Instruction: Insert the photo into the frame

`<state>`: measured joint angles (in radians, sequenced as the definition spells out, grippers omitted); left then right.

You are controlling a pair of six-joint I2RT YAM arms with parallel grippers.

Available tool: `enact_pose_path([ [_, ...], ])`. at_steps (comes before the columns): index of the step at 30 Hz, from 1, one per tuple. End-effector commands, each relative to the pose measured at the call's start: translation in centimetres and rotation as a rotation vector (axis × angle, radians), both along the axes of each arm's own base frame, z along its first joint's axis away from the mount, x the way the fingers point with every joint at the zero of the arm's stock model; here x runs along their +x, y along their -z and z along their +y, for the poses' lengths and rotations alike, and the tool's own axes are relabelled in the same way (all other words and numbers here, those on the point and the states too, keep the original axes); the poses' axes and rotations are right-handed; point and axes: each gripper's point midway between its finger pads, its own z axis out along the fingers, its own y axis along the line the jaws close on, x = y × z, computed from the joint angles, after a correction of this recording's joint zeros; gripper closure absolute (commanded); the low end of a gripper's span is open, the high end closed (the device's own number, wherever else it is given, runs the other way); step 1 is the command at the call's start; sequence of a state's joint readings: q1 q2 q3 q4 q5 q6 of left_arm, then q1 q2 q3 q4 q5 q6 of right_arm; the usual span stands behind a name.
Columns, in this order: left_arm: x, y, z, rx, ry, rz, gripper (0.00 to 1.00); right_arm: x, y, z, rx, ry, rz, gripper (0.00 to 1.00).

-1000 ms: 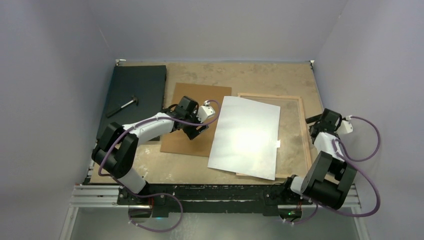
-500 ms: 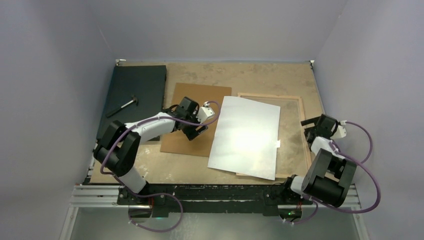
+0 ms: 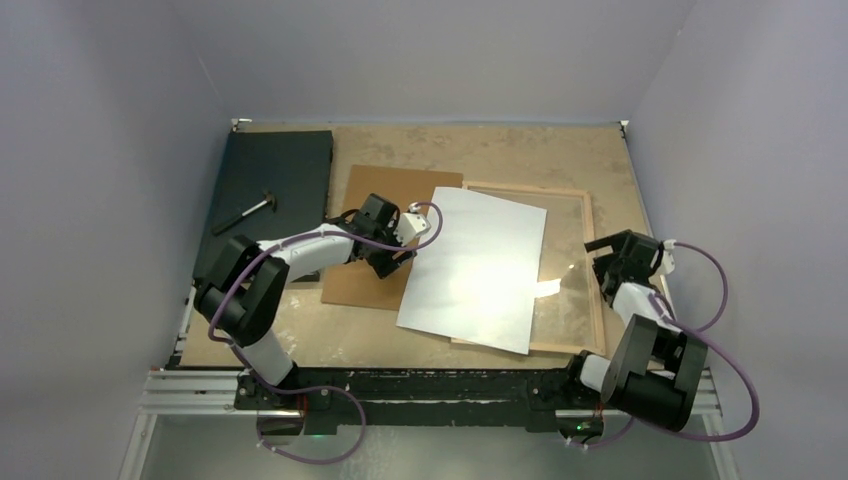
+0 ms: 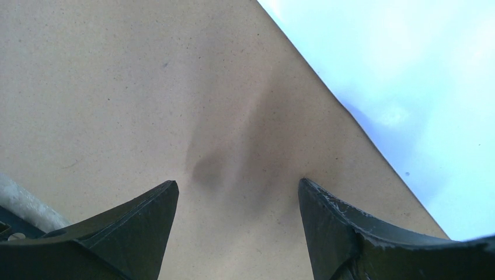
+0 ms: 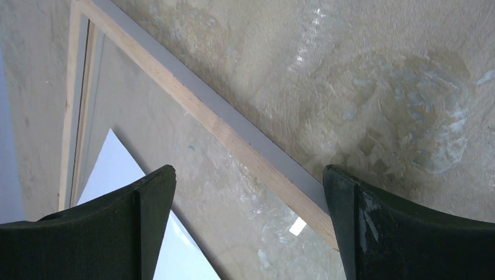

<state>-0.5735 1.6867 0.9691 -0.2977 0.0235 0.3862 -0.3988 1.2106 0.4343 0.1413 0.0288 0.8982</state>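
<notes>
The photo [image 3: 470, 270] lies white back up, tilted, covering the left part of the frame [image 3: 597, 290] and overlapping a brown panel. The frame lies flat with its light wooden back edges up. My left gripper [image 3: 398, 258] is open, low over the brown panel just left of the photo's edge; in the left wrist view the photo [image 4: 408, 87] fills the upper right and nothing is between the fingers of the left gripper [image 4: 238, 192]. My right gripper [image 3: 604, 268] is open at the frame's right rail; the right gripper [image 5: 250, 175] straddles that frame rail [image 5: 233, 137], with a photo corner [image 5: 122, 169] beyond.
A brown fibreboard panel [image 3: 370, 240] lies left of the frame, partly under the photo. A flat black board [image 3: 285, 165] sits at the back left with a small dark tool [image 3: 245, 213] on it. Grey walls enclose the table on three sides.
My right gripper has moved left onto the frame's right rail. The frame and the photo on it have shifted left, toward the brown panel. The left arm has hardly moved.
</notes>
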Motion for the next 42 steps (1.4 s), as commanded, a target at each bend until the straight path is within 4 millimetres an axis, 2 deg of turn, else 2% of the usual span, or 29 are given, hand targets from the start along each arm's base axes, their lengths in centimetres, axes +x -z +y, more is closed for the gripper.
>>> enact_pose_path([
  [1,0.6,1.1,0.4,0.029,0.004,-0.008,0.26,-2.1,0.5,1.1,0.006,-0.045,0.101,0.01],
  [4,0.4,1.2,0.0,0.013,0.008,0.004,0.26,-1.9,-2.0,0.1,-0.093,-0.081,0.1,0.01],
  [7,0.1,1.2,-0.4,-0.001,0.017,0.01,0.26,-2.6,-3.6,0.4,-0.158,-0.158,0.107,0.01],
  [8,0.0,1.1,-0.6,-0.003,0.02,0.01,0.27,-3.0,-4.1,0.7,-0.166,-0.18,0.101,0.01],
  [10,-0.2,1.0,-1.0,-0.011,0.027,0.012,0.27,-2.6,-4.8,3.5,-0.143,-0.266,0.057,0.01],
  [12,-0.5,1.0,-1.4,-0.015,0.035,0.012,0.27,-3.0,-4.3,7.0,-0.086,-0.349,0.083,0.01],
  [15,-1.0,1.2,-1.8,-0.023,0.039,0.024,0.27,-4.6,-3.7,10.7,-0.025,-0.447,0.097,0.01],
  [19,-1.4,1.6,-1.9,-0.022,0.045,0.036,0.28,-8.0,-2.8,13.1,0.073,-0.522,0.148,0.02],
  [21,-1.5,1.5,-1.9,-0.024,0.046,0.037,0.28,-9.9,-2.6,14.1,0.12,-0.556,0.179,0.06],
  [24,-1.5,1.3,-2.0,-0.032,0.044,0.036,0.29,-12.4,-2.8,14.9,0.161,-0.596,0.225,0.13],
  [29,-1.8,1.0,-2.1,-0.044,0.041,0.042,0.3,-15.3,-2.9,16.0,0.224,-0.643,0.293,0.15],
  [33,-1.7,0.8,-2.4,-0.053,0.044,0.042,0.3,-17.0,-1.4,16.3,0.252,-0.662,0.351,0.2],
  [37,-1.9,1.1,-2.6,-0.059,0.048,0.052,0.31,-17.1,-0.7,17.4,0.318,-0.674,0.318,0.29],
  [42,-2.1,1.4,-3.6,-0.07,0.065,0.063,0.32,-16.9,-0.1,18.1,0.357,-0.693,0.299,0.31],
])
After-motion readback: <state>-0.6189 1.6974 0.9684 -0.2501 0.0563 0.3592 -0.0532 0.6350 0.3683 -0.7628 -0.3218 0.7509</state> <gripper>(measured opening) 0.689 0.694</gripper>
